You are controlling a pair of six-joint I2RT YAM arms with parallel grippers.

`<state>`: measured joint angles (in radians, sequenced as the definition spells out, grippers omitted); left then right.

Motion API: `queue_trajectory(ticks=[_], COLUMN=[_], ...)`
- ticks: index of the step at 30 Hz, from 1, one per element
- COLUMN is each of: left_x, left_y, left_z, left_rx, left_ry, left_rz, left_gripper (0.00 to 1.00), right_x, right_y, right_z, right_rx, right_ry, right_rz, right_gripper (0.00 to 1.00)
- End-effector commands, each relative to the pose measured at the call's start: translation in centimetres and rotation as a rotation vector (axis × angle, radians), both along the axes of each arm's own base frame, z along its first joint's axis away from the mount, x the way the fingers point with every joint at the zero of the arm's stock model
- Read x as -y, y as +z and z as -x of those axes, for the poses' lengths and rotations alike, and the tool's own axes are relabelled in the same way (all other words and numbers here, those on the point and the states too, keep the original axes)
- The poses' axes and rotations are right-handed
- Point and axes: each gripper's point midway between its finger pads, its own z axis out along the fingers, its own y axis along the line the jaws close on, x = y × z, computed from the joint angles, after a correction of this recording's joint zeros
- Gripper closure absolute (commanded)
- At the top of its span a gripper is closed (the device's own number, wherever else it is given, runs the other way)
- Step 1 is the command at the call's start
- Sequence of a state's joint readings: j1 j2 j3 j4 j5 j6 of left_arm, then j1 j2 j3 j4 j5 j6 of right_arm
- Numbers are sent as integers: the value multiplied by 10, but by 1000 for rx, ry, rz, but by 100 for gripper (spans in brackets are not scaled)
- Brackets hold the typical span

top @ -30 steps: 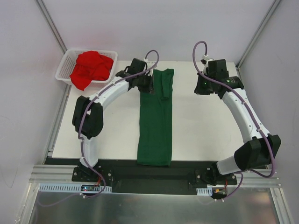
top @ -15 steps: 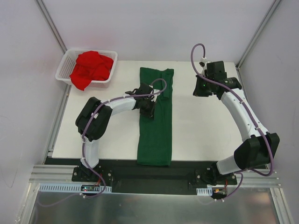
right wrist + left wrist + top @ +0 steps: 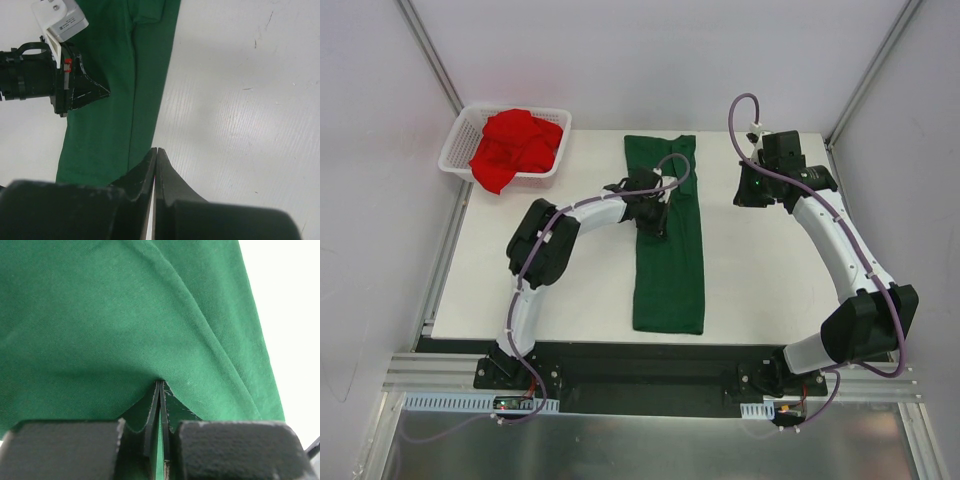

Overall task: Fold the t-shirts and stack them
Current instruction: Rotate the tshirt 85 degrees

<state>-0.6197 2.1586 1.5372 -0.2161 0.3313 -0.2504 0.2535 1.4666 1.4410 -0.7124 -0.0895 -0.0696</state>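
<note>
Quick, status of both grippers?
Left gripper: closed, pressing on the green t-shirt.
Right gripper: closed, holding nothing.

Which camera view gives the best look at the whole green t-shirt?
The top external view: the green t-shirt lies there whole, a long folded strip. The left wrist view shows only close cloth; the right wrist view shows one part.

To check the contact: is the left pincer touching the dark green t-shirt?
Touching. The left wrist view shows the dark green t-shirt pressed by the shut left pincer.
</note>
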Motion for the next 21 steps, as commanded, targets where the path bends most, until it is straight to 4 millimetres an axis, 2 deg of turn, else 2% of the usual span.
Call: queue_trajectory(ticks=[1,7,9,13,17,20,21], left_x=[-30,-55,-67,-77,-76,-67,-63], left_y=[-42,-35,-35,-37,-37,-23,-7], left_z=[-18,-36,-39,-36,-31,-28,-27], left_rx=[-45,-77,-92,-100,-120,-84,-47], left_ry=[82,177,208,225,215,185,172], left_rz=[-133,-122,-119,-132,-117,-95,-81], left_gripper=[100,100,100,100,100,100,100], right_x=[4,4,4,2,2,1,0], right_y=[3,3,4,5,4,4,4], right_z=[-1,-1,-1,-1,-1,0,1], right_rx=[9,8,11,12,10,10,10], right_ry=[-7,-6,-6,-2,-4,-3,1], right_rz=[13,11,7,2,-4,-8,-11], right_gripper=[99,99,99,99,99,99,99])
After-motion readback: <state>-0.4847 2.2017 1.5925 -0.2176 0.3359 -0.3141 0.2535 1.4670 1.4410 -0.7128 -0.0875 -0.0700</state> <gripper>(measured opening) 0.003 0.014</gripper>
